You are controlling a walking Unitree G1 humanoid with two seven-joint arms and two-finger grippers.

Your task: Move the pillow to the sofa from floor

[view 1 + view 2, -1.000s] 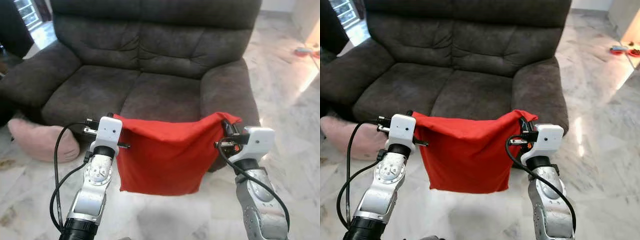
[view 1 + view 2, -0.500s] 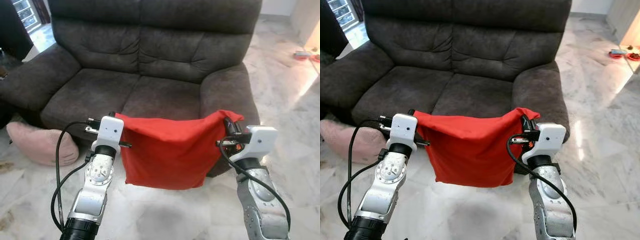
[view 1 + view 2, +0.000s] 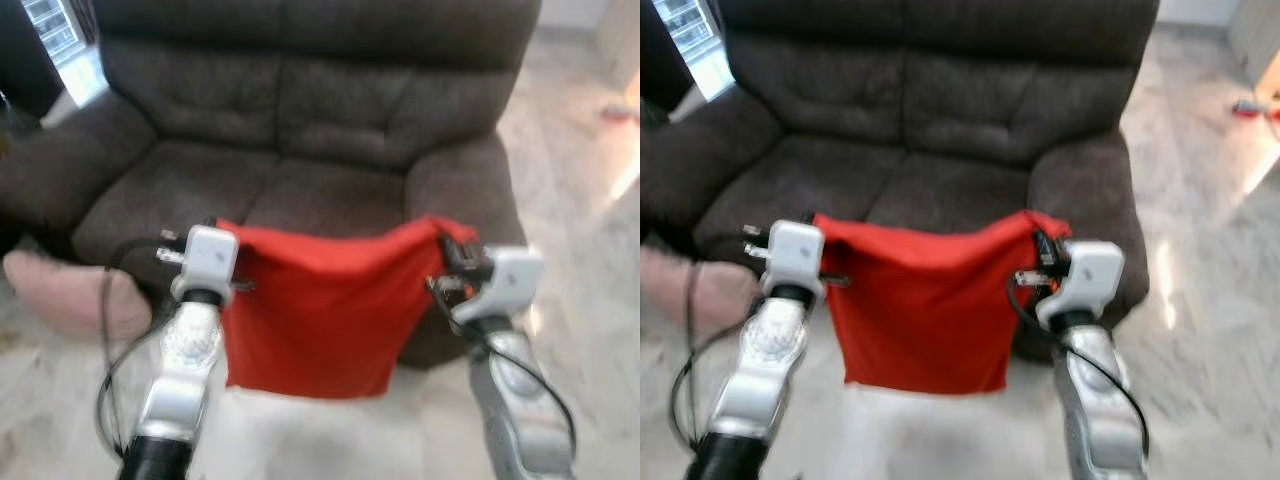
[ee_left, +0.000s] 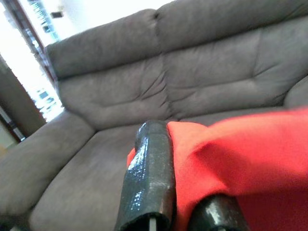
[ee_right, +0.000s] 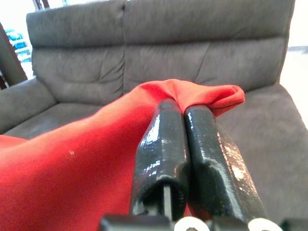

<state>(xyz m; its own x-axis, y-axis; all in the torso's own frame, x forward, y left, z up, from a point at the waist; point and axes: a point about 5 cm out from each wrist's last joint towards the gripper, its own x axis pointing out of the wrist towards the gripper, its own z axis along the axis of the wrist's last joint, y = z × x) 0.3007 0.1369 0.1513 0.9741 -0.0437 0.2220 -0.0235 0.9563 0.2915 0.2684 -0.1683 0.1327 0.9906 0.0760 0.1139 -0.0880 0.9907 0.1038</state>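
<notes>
A flat red pillow (image 3: 320, 305) hangs in the air between my two arms, just in front of the dark grey sofa (image 3: 300, 130). My left gripper (image 3: 222, 232) is shut on its upper left corner, and my right gripper (image 3: 447, 250) is shut on its upper right corner. In the left wrist view a black finger (image 4: 149, 173) presses against the red cloth (image 4: 250, 159). In the right wrist view both fingers (image 5: 161, 149) pinch a fold of the pillow (image 5: 86, 159), with the sofa back (image 5: 163, 48) behind. The pillow's lower edge hangs above the floor.
A pink cushion (image 3: 70, 295) lies on the marble floor (image 3: 590, 260) at the left, by the sofa's armrest. Small red objects (image 3: 1252, 106) sit on the floor at the far right. A bright window (image 3: 52, 22) is at the upper left.
The head views have shifted and blurred, and the sofa looks a little closer. Both grippers keep their hold on the red pillow.
</notes>
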